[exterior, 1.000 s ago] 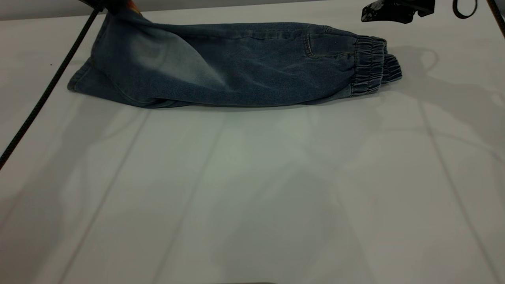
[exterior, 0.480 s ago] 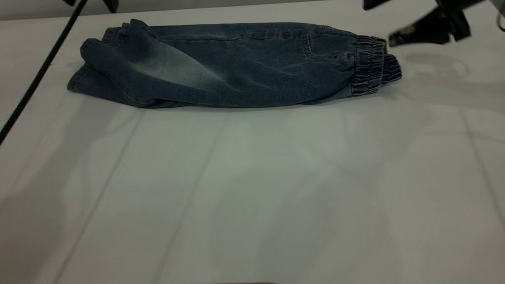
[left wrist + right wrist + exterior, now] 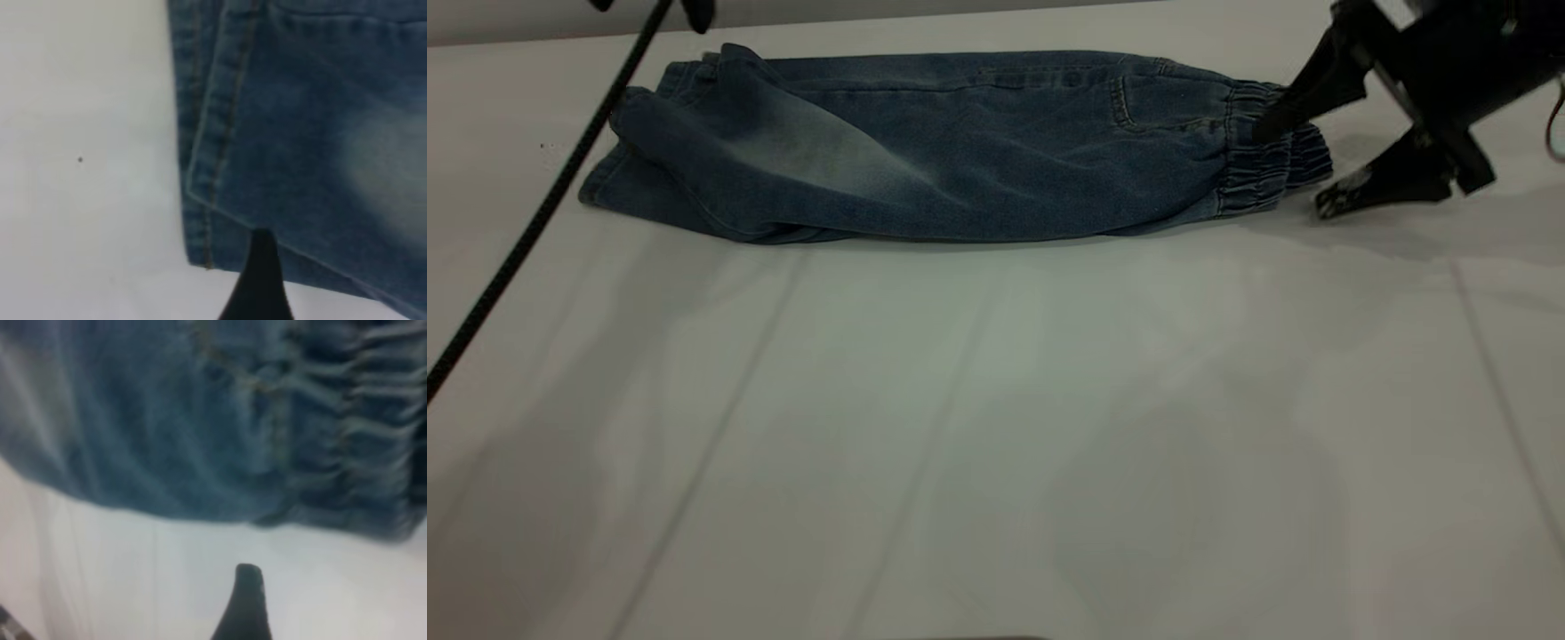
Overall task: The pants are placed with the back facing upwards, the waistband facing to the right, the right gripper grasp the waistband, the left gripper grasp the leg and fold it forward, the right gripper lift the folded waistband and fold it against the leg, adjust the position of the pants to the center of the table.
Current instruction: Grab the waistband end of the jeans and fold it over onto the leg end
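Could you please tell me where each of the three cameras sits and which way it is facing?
Exterior: facing out across the table from the arms' side, sees the folded pants and the open right gripper at the waistband.
Left wrist: above the leg hems; one fingertip shows.
Right wrist: close over the waistband; one fingertip shows.
Shared: all show the pants.

The right gripper (image 3: 1303, 169) hung at the waistband end of the pants (image 3: 960, 147), its jaws spread wide: one finger lay over the elastic, the other reached down beside it, just clear of the cloth. The left gripper sat beyond the leg end of the pants, almost wholly out of the exterior view, one dark fingertip (image 3: 259, 280) above the hem
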